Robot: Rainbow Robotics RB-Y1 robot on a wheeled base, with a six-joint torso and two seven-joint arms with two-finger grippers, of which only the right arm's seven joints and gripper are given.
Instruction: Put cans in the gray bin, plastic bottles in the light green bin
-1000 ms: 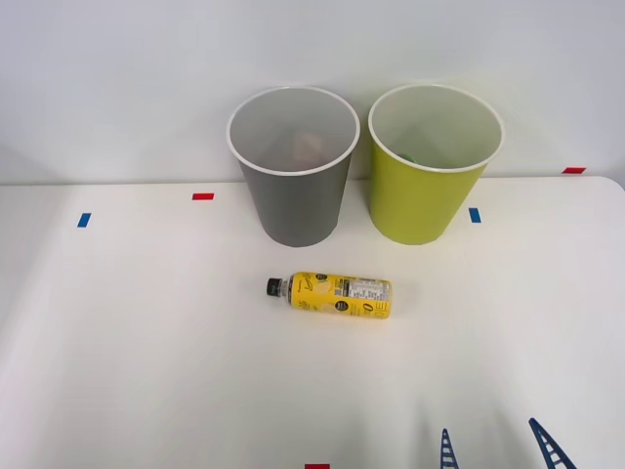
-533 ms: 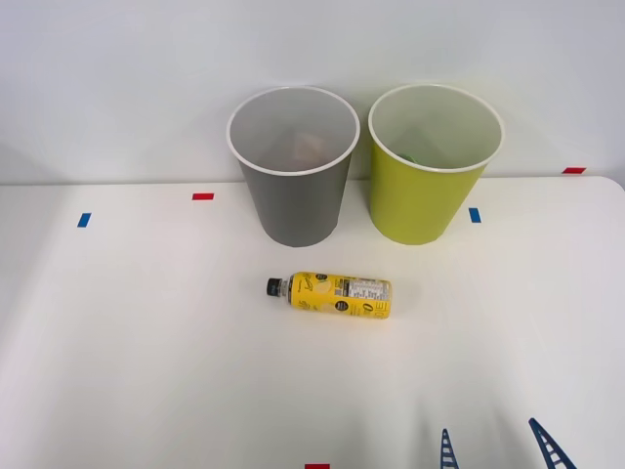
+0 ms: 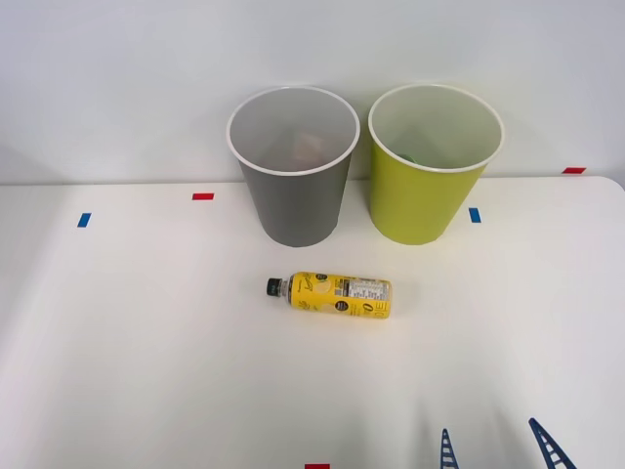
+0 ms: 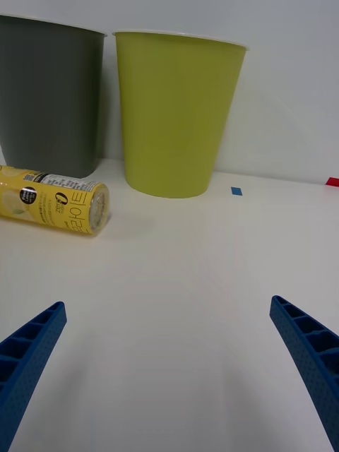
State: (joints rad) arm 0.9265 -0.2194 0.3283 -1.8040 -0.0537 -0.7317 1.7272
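Note:
A plastic bottle with a yellow label and black cap lies on its side on the white table, cap pointing left, in front of the two bins. The gray bin stands at the back, and the light green bin is right beside it on its right. Something small shows inside each bin, but I cannot tell what. My right gripper is open at the table's near edge, right of the bottle and well short of it. In the right wrist view the bottle lies ahead of the open gripper, with the light green bin and gray bin behind.
Small red and blue tape marks dot the table: red, blue, blue, red, red. A pale wall rises right behind the bins. Open tabletop spreads between the gripper and the bottle.

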